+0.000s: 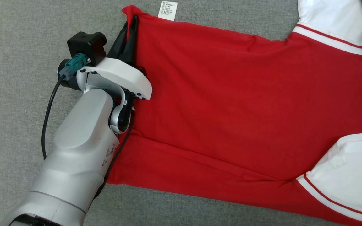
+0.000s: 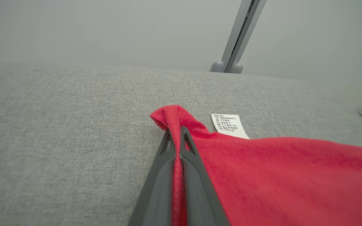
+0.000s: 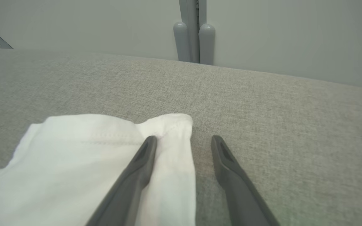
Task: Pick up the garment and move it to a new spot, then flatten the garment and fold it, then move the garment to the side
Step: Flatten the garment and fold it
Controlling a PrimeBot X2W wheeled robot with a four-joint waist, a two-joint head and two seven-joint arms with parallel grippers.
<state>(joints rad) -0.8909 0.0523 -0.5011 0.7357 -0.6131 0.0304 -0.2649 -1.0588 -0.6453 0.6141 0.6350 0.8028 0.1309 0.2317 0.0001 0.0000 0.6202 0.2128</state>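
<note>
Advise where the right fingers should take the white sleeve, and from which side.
Take the white sleeve at its cuff corner, probably coming low along the grey surface from the bare side. The sleeve lies flat with that stitched edge free, and the fingers of the open right gripper straddle it: one finger on cloth, one on bare surface. Closing there should pinch the edge.

This looks like a bare lab test booth: a table (image 1: 11,31) covered in grey woven cloth, backed at its far edge by plain pale panels (image 3: 74,25) joined by a grey post (image 3: 206,40).
</note>
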